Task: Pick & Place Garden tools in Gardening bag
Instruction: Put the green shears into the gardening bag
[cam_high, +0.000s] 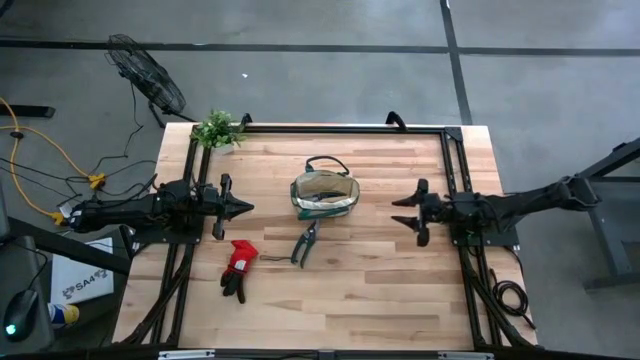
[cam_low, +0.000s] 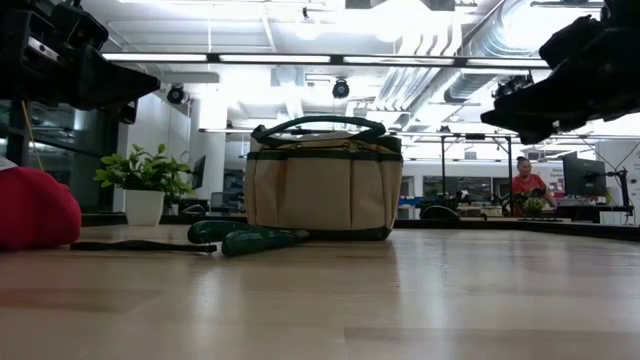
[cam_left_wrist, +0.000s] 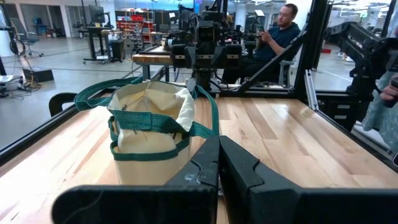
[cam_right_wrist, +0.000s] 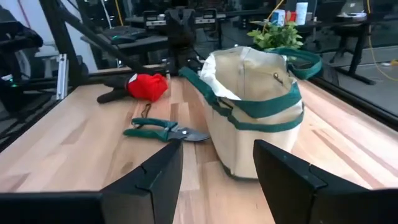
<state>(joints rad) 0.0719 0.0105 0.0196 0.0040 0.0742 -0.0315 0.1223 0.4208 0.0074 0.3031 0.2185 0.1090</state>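
The tan gardening bag (cam_high: 325, 196) with green trim stands upright on its base at the table's middle; it also shows in the low view (cam_low: 322, 181) and both wrist views (cam_left_wrist: 152, 134) (cam_right_wrist: 255, 109). A green-handled pruning shear (cam_high: 305, 243) lies on the table just near of the bag (cam_right_wrist: 163, 130). The red-and-black glove pair (cam_high: 238, 268) lies left of the shear (cam_right_wrist: 144, 87). The trowels are out of view. My left gripper (cam_high: 247, 208) is shut and empty, left of the bag. My right gripper (cam_high: 398, 211) is open and empty, right of the bag.
A small green plant (cam_high: 217, 130) in a white pot stands at the table's far left corner. Dark frame rails (cam_high: 447, 165) run along the table's sides. Bare wood lies near of the shear and glove. A person (cam_left_wrist: 280, 31) sits beyond the table.
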